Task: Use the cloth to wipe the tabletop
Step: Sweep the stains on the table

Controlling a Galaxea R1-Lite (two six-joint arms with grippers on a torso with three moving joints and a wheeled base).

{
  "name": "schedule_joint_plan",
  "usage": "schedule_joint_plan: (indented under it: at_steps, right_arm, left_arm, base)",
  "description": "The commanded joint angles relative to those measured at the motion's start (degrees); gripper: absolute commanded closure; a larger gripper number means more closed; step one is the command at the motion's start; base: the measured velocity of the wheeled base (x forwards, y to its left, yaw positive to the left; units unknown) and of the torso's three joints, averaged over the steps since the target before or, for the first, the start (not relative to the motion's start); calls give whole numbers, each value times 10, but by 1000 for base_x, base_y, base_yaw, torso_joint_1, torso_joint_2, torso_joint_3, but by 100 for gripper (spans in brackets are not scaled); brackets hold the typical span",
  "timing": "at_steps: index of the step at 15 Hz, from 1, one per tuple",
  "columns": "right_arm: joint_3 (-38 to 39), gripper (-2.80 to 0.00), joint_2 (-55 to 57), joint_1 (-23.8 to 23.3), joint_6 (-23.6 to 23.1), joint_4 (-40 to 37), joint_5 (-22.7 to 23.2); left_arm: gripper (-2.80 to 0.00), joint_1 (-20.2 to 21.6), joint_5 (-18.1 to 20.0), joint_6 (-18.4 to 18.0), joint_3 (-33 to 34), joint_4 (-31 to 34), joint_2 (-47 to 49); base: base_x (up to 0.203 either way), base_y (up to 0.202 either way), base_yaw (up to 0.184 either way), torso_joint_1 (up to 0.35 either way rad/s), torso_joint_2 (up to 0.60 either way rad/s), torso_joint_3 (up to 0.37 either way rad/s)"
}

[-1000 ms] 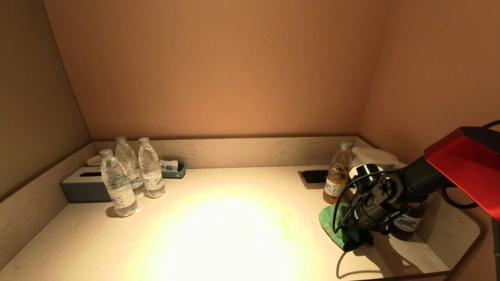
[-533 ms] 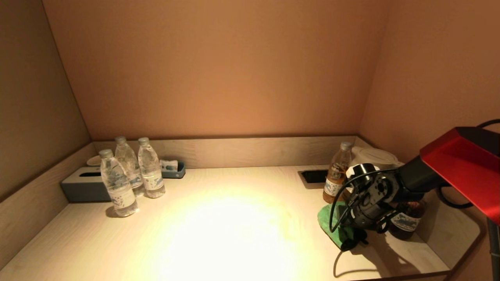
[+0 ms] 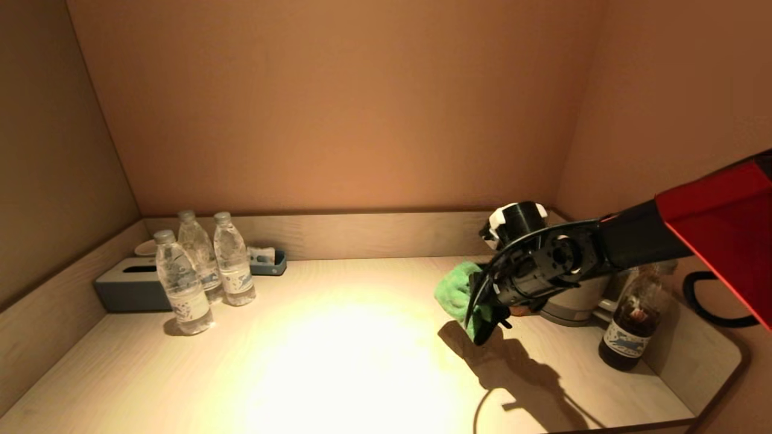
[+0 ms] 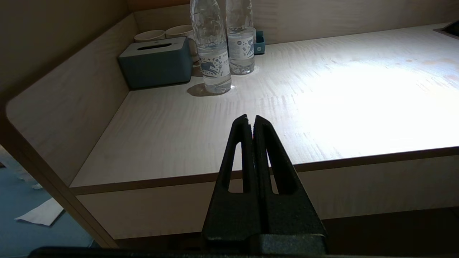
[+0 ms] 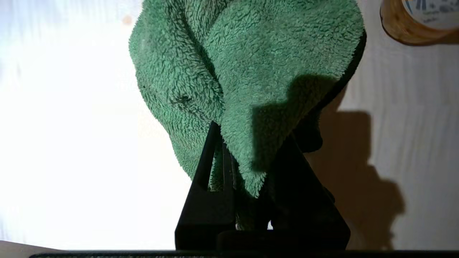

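Note:
My right gripper (image 3: 479, 316) is shut on the green fleecy cloth (image 3: 456, 292) and holds it bunched above the light wooden tabletop (image 3: 338, 355), right of the middle and towards the back. In the right wrist view the cloth (image 5: 247, 64) drapes over the black fingers (image 5: 206, 168) and partly hides them. A dark shadow falls on the table under it. My left gripper (image 4: 250, 120) is shut and empty, parked off the table's front edge, out of the head view.
Three clear water bottles (image 3: 181, 283) stand at the back left by a grey tissue box (image 3: 129, 286) and a small blue tray (image 3: 268, 262). A white kettle (image 3: 573, 298) and a brown drink bottle (image 3: 633, 322) stand at the right. Walls enclose three sides.
My right gripper has lifted the cloth off the table and carried it left and towards the back. The brown bottle by the kettle is now hidden behind the arm.

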State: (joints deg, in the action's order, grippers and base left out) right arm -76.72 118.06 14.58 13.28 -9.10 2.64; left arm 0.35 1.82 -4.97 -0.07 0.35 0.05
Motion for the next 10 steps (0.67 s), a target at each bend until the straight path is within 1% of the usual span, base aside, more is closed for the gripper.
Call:
schedule_joint_plan:
  at_steps: [1,2,5,8,10]
  right_arm:
    - [-67,0,48,16,1,-9,-3]
    - [-107,0,80,19,1,-17,-4]
    - [-155,0,123,19,2,-38,-5]
    - [-241,0,207,-6,1,-70,-5]
    - [-255,0,220,-17,0,-86,-4]
  left_arm:
    - [0,1,0,0,0,0,0]
    - [0,1,0,0,1,0,0]
    - [0,1,0,0,0,0,0]
    - [0,0,0,0,0,0,0]
    - [0,1,0,0,0,0,0]
  base:
    - [0,0,0,0,0,0]
    - [0,0,0,0,0,0]
    - [0,0,0,0,0,0]
    - [0,0,0,0,0,0]
    - [0,0,0,0,0,0]
